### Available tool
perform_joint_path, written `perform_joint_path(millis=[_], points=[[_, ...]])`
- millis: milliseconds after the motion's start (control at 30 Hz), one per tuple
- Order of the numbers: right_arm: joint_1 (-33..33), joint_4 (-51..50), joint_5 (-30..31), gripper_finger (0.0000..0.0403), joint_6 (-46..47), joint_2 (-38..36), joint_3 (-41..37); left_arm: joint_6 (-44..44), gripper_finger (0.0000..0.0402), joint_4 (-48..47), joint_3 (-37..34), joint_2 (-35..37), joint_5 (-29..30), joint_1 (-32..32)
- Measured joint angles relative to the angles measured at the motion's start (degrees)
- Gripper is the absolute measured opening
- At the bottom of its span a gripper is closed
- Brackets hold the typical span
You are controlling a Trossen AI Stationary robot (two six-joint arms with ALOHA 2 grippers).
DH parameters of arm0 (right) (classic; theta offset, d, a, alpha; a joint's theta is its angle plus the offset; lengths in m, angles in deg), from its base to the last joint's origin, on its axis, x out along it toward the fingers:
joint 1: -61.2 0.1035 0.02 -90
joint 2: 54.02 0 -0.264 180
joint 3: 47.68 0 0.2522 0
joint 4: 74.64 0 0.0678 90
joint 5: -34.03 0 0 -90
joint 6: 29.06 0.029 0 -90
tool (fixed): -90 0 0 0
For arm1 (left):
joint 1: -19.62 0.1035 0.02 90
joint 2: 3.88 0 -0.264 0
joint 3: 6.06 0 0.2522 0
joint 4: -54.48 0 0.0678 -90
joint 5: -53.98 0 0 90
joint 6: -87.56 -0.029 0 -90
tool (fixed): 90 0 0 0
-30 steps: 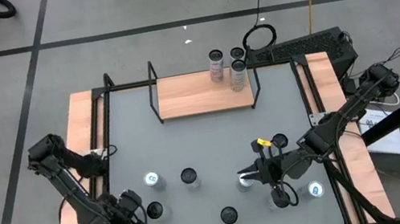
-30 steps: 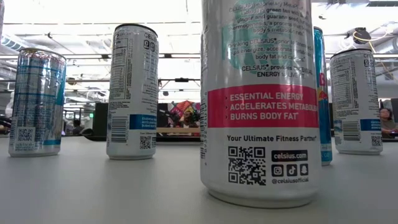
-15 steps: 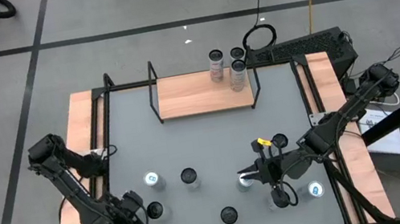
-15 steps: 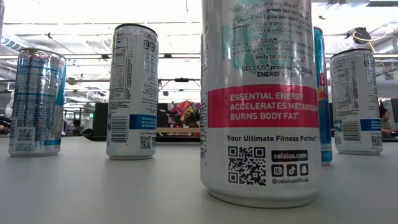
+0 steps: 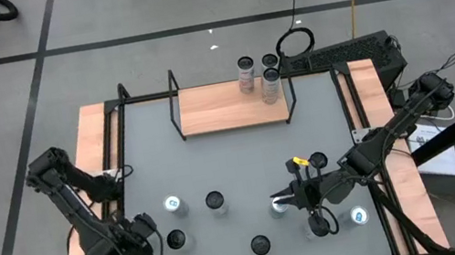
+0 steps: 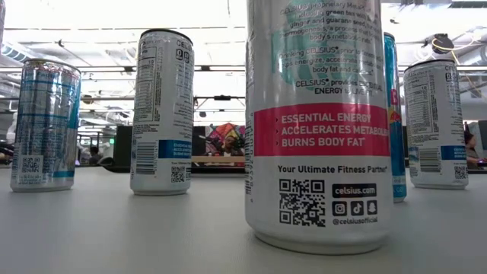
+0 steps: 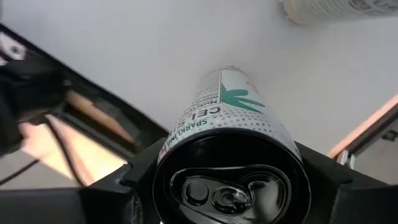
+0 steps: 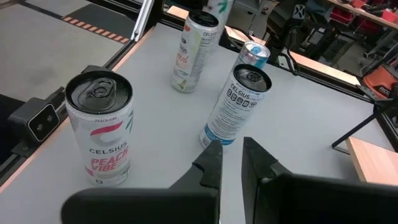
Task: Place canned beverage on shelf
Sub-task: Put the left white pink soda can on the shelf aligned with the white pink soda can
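Table (image 5: 242,157) is carrying everything you are working with, and the shelf (image 5: 229,106) is sitting at its far edge; take that shelf as your landmark. Three cans (image 5: 246,74) are standing together at the shelf's far right corner, on its board. Your left hand (image 5: 165,243) is lying well in front of the shelf toward the near left corner, its fingers (image 7: 134,177) flanking an upright Celsius can (image 7: 231,155) on both sides; whether they are pressing on it you cannot tell. Your right hand (image 5: 279,202) is sitting in front of the shelf's right end, its fingers closed on nothing, just beside a silver can (image 5: 278,209). Other cans are standing scattered between the two hands.
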Motion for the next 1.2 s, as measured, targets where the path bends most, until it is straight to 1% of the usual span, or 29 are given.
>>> perform_joint_path(millis=[133,267,433,800,900,1000,1067,1167,1200], points=[[-0.02,1.09,0.01,0.0000,-1.67,0.00,0.00,-2.63,0.0251,-1.57,3.19,2.88,1.38,1.35],[-0.22,3.55,0.00,0.0000,-3.02,0.00,0.00,-8.00,0.0253,-1.81,6.02,5.34,3.81,3.80],[-1.56,6.64,0.01,0.0000,-3.16,0.00,0.00,-18.96,0.0254,-2.08,9.11,7.30,6.11,8.55],[-7.03,11.08,0.02,0.0000,-1.98,0.04,0.00,-43.45,0.0255,-2.08,17.93,8.18,6.07,22.06],[-8.98,12.82,0.00,0.0000,-1.01,1.12,0.00,-50.36,0.0255,-2.04,19.32,8.16,6.12,25.75],[-11.04,16.02,-0.11,0.0000,0.94,2.99,-0.02,-57.41,0.0256,-2.02,20.36,8.18,7.89,29.04],[-12.69,18.15,-2.85,0.0000,3.06,4.20,-0.02,-62.33,0.0256,-1.97,20.73,8.16,9.46,31.05],[-15.41,22.43,-10.52,0.0001,7.15,5.94,-0.02,-68.90,0.0256,-1.85,20.74,8.16,12.40,33.69],[-16.13,23.56,-12.23,0.0004,8.22,6.33,-0.02,-71.19,0.0256,-1.67,20.74,8.09,13.15,34.46]])
